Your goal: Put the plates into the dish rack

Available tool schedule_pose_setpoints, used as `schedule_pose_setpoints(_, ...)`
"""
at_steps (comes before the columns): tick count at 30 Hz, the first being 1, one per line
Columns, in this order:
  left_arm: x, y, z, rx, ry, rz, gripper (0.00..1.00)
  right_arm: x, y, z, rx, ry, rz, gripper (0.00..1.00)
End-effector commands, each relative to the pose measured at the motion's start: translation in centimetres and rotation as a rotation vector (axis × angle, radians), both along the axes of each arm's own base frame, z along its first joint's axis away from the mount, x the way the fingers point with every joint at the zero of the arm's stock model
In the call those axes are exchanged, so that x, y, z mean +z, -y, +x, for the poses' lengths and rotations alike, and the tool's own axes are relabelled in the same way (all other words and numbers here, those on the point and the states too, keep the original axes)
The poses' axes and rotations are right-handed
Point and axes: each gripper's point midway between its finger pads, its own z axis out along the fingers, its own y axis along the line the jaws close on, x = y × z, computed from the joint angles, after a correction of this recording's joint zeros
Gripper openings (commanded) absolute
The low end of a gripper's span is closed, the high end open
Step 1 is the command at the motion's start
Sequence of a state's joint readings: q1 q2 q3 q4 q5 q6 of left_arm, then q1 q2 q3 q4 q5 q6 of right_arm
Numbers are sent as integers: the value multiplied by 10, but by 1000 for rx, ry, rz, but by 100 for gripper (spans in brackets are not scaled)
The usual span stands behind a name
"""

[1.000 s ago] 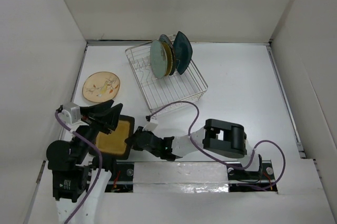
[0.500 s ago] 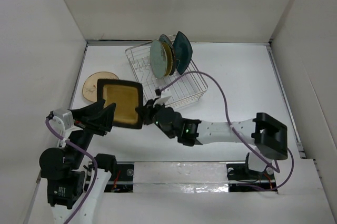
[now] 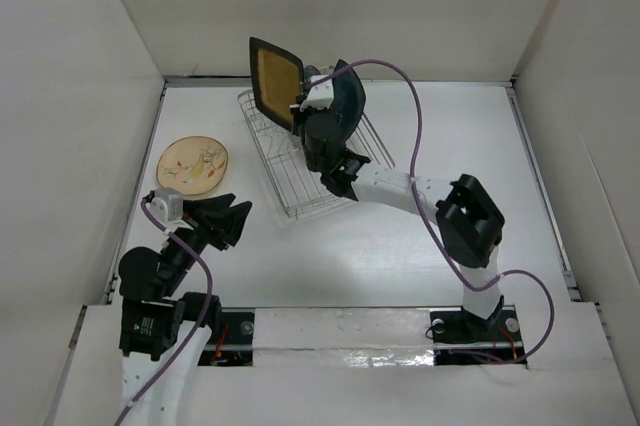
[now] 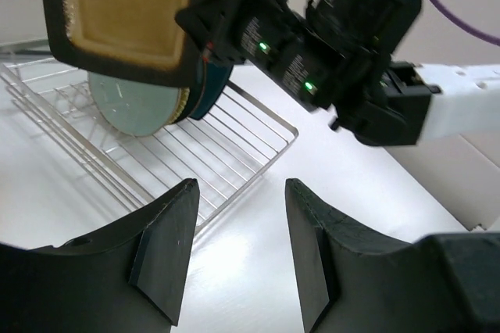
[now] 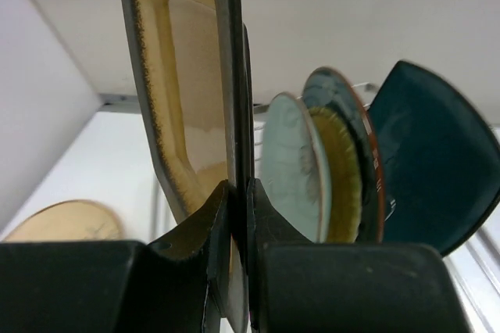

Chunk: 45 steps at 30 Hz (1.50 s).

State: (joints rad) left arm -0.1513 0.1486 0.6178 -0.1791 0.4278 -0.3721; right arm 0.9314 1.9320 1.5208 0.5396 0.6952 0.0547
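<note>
**With the square plate gripped above the rack**

Where my right arm reaches across to the far side of the tabletop (image 3: 450,136), my right end effector (image 5: 238,192) is clenched on the right edge of the mustard square plate (image 5: 183,91), one finger on each face at the black rim. That plate stands on edge in the air above the far left corner of the dish rack (image 3: 330,171), held up over the wires, its yellow face turned to the left of the scene.

Just right of it, four plates stand upright in the far end of the rack, packed close together. The pale green plate (image 5: 293,161) is nearest the held one. Behind it comes the yellow woven plate (image 5: 340,177), then the teal round plate (image 5: 336,87), of which little more than the rim shows. The dark teal plate (image 5: 430,161) sits last on the right, leaning away from the others.

The tan plate (image 3: 192,164) with a drawing on it lies flat on the tabletop to the left of the rack, apart from it and near the left wall.

My left end effector (image 4: 241,200) hovers over the near left part of the tabletop, released, its fingers spread with nothing between them, pointing toward the rack.
</note>
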Motion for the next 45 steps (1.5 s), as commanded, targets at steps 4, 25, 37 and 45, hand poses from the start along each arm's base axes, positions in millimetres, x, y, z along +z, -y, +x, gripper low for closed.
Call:
schedule_pose_setpoints(4,-1,12,5,-66,48,-24,45,90,25,42,-104,236,114,0)
schedule_pose_setpoints(25,-10,1,20,17,1,-48,45,-22,-9,50,-244,120,-7,0)
schedule_pose_setpoints(37,-9,-13,26,110,-22,-95,45,-92,-20,24,-207,-18,18,35)
schedule_pose_setpoints(45,-11,-22,41,177,-67,-191,46,-100,-17,10,-149,-71,56,42)
